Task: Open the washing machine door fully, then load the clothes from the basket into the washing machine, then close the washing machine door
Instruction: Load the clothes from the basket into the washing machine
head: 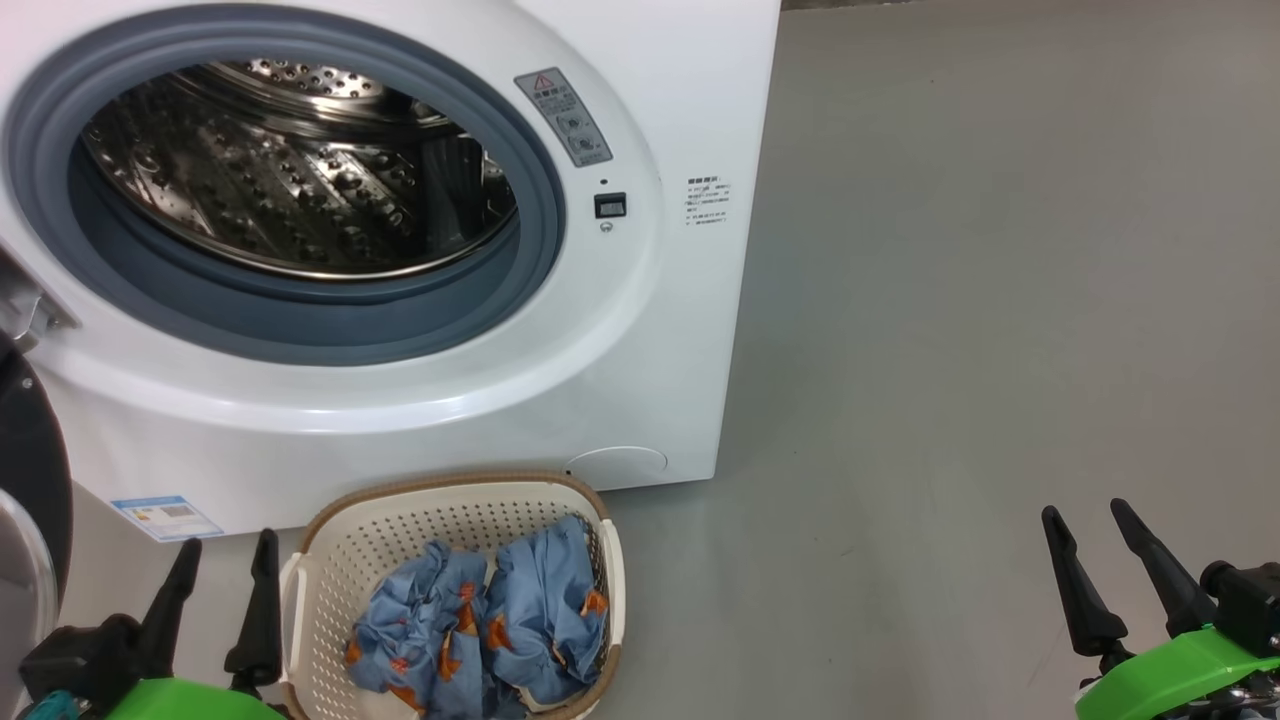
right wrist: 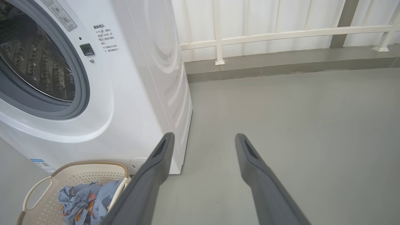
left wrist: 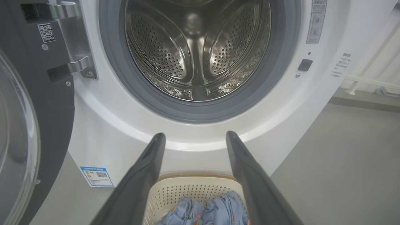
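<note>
The white washing machine stands with its steel drum exposed behind a blue-grey gasket. Its door, black-framed with a glass bowl, hangs swung out at the far left; the left wrist view shows the door and its hinge. On the floor in front sits the cream basket holding two crumpled light-blue clothes with orange patches. My left gripper stands open just left of the basket, nothing between its fingers. My right gripper is open over bare floor far to the right.
Grey floor stretches to the right of the machine. A white railing and a low kerb run along the back wall in the right wrist view. A blue label sticker sits low on the machine's front.
</note>
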`<state>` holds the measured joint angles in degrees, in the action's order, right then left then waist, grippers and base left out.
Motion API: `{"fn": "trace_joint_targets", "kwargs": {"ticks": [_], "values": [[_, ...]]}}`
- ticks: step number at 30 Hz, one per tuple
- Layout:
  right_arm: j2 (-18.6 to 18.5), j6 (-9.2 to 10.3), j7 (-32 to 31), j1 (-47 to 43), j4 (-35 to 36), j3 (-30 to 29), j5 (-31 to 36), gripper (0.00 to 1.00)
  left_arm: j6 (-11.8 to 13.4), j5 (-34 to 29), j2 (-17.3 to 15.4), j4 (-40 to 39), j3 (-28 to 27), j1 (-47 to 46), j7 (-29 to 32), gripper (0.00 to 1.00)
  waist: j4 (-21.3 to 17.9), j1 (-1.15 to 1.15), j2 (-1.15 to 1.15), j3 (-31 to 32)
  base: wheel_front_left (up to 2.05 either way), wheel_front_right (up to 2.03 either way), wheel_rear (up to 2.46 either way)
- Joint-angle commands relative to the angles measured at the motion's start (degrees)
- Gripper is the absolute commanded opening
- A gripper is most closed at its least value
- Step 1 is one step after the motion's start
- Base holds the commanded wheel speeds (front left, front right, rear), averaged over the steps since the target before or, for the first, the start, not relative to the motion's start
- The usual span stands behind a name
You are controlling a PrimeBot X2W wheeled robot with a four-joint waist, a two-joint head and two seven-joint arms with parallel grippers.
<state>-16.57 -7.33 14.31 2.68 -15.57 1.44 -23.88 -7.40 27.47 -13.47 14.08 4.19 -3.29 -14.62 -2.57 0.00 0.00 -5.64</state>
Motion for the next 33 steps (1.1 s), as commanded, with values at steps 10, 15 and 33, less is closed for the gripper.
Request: {"fn": "trace_joint_targets", "kwargs": {"ticks": [10, 15, 33], "values": [[-0.2, -0.16, 0.7, 2.3, 1.9, 1.6, 0.4, 1.0, -0.1, -0.6, 0.2, 4.0, 0.4, -3.0, -0.4, 1.0, -0.2, 0.0, 0.0, -2.6, 0.0, 0.0, 0.0], [0.2, -0.16, 0.7, 4.0, 2.5, 2.0, 0.4, 1.0, -0.1, -1.6, 1.1, 10.5, 2.8, -5.6, -0.4, 1.0, -0.7, 0.0, 0.0, -6.3, 0.0, 0.0, 0.0], [2.2, -0.16, 0.7, 12.7, 5.2, 2.5, 1.5, 1.0, -0.1, 0.3, 0.2, 39.3, 15.3, -29.1, -0.4, 1.0, -2.5, 0.0, 0.0, -23.7, 0.0, 0.0, 0.0]]}}
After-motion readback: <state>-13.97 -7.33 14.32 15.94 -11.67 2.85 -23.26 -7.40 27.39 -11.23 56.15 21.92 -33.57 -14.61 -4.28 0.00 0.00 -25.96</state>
